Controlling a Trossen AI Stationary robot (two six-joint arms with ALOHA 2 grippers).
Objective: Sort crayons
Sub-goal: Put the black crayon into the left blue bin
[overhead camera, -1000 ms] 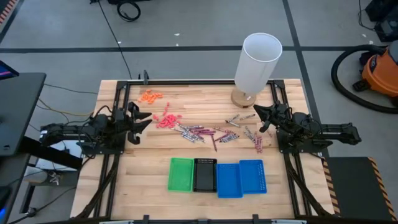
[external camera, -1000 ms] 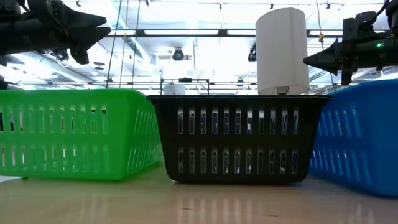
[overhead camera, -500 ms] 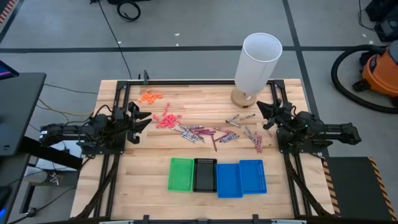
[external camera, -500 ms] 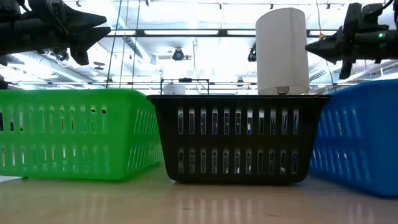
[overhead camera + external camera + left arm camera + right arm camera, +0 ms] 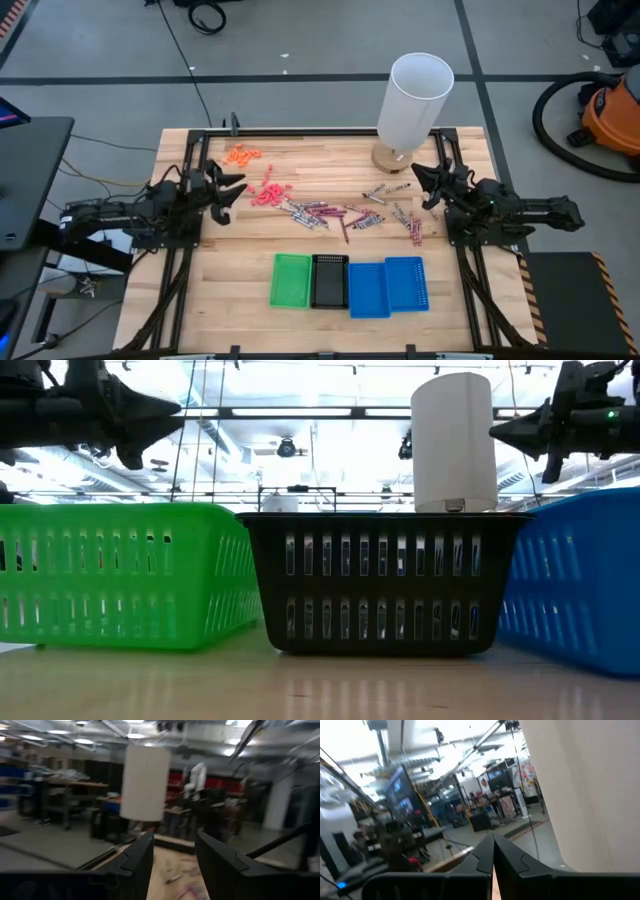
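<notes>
Four trays (image 5: 311,281) (green, black, two blue)

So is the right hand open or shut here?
Shut. In the right wrist view the right hand's two dark fingers press together with no gap, holding nothing; it hangs above the table beside the tall white cylinder.

Crayons (image 5: 345,214) scattered loose mid-table
</notes>
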